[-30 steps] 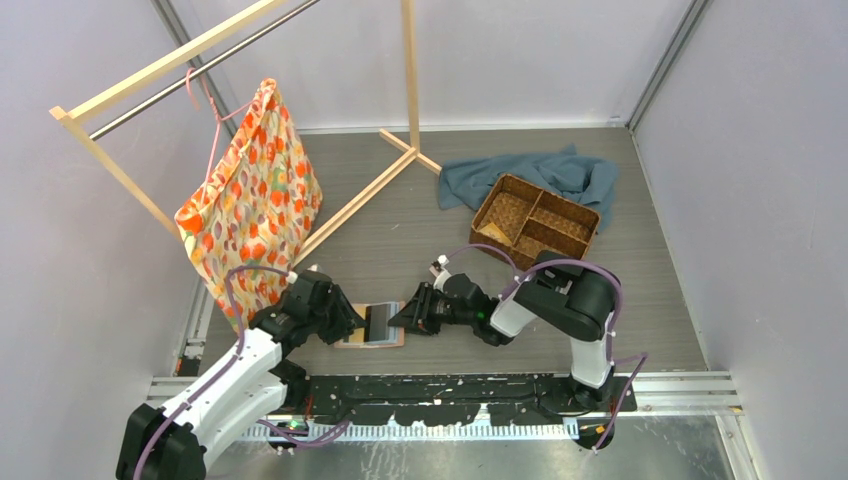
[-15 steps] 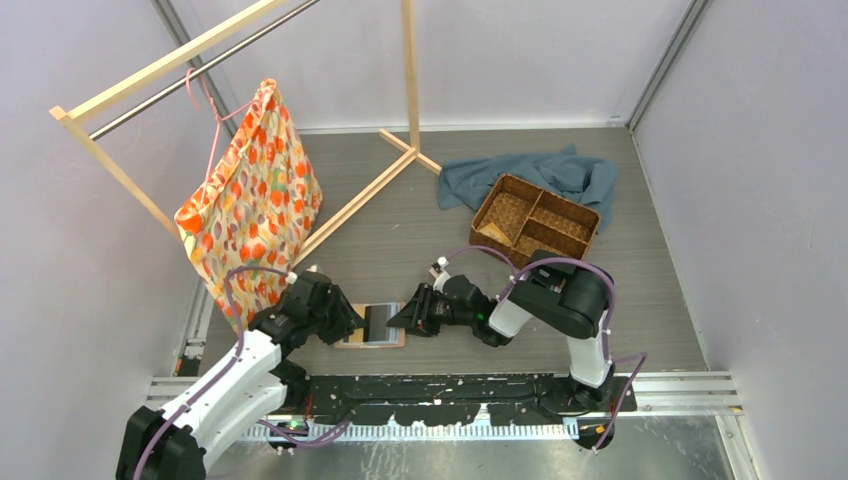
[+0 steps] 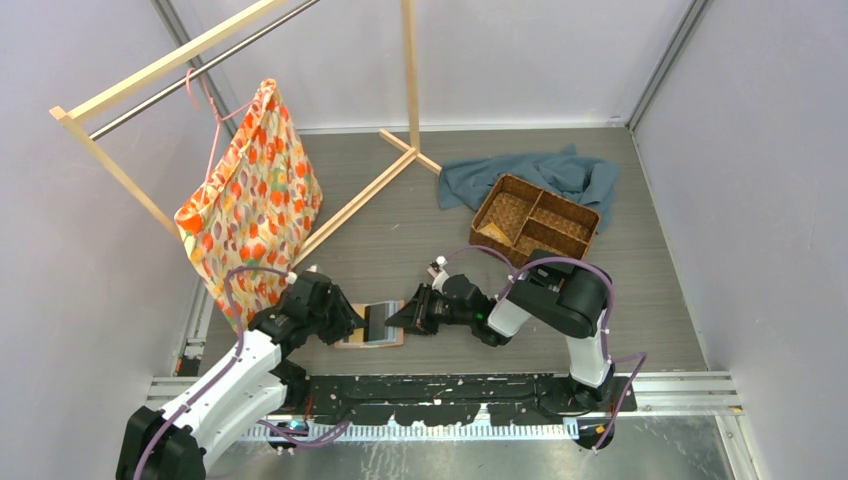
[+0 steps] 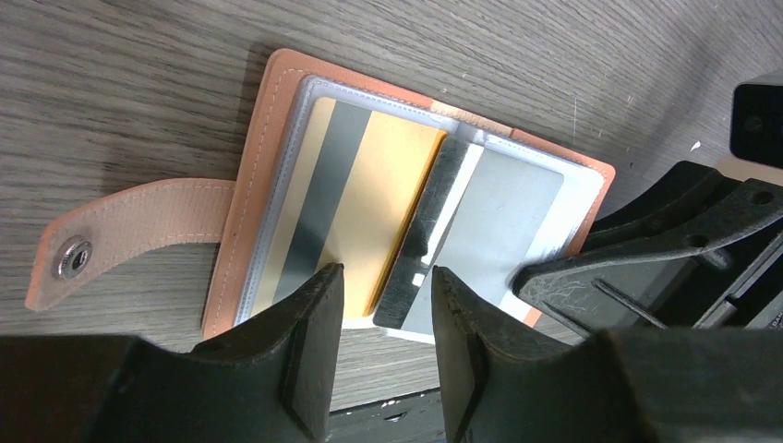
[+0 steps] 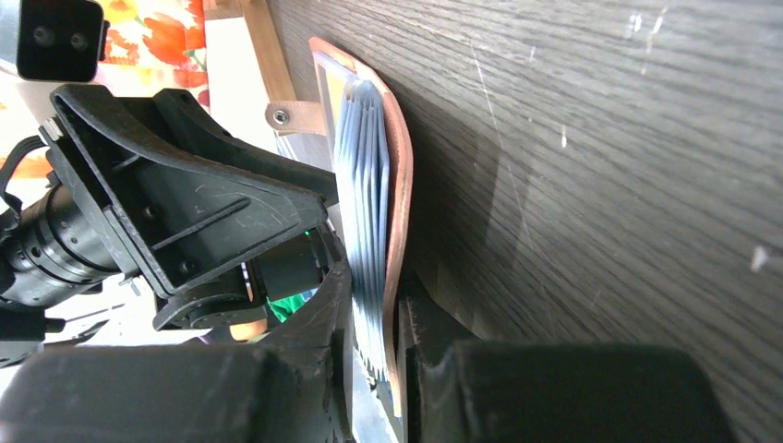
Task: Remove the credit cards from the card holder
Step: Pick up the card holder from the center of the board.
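The salmon-pink card holder point(image 3: 372, 327) lies open on the table between my two grippers. The left wrist view shows its snap tab point(image 4: 74, 257) out to the left. In its sleeves sit a gold card point(image 4: 388, 203) with a grey stripe, a black card point(image 4: 425, 263) sticking out askew, and a pale card point(image 4: 503, 217). My left gripper point(image 4: 380, 318) stands open just over the holder's near edge, holding nothing. My right gripper point(image 5: 374, 332) is shut on the holder's right half point(image 5: 399, 185), with the pink cover and the stack of sleeves pinched between its fingers point(image 4: 646, 245).
An orange floral bag point(image 3: 255, 200) hangs from a wooden rack point(image 3: 350, 205) at the back left. A brown woven basket point(image 3: 487, 205) sits on a blue-grey cloth point(image 3: 560, 170) at the back right. A black rail point(image 3: 450, 390) runs along the near edge.
My right gripper's jaws have closed in on the holder's right half. The left arm has not moved.
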You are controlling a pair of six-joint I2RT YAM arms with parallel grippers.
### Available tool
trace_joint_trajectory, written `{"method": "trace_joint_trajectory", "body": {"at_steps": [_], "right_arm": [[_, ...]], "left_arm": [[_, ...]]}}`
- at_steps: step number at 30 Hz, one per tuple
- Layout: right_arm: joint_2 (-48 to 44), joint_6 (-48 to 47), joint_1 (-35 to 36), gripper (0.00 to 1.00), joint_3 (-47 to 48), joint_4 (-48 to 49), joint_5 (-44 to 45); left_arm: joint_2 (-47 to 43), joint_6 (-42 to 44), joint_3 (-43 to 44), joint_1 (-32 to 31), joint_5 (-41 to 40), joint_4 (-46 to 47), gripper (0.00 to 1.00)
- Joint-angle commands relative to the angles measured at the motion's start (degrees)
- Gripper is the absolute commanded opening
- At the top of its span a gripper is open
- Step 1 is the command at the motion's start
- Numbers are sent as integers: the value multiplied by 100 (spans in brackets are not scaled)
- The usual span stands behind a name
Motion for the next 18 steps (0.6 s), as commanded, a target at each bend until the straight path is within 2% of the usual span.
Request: {"method": "trace_joint_trajectory", "body": {"at_steps": [1,3,4,7,14,18], "right_arm": [[53,37,0,9,52,479,-17],[80,128,-20,1,12,662,-27],[90,171,-27,1,-16,777,-43],[80,313,-88,1,-180,1164,-54],[-259,326,-206,1,-841,1665,50],[-350,321,-268,1,-1053,2008,-65]], "left_arm": [[66,137,-189,31,-160,-343,42],[49,144,-147,31,-136,-381,42],[30,150,-89,31,-121,-430,43],[-100,232,155,31,8,-792,44],[-590,-16,270,31,857,-696,44],[-619,-122,409,31,1481,-234,49]]}}
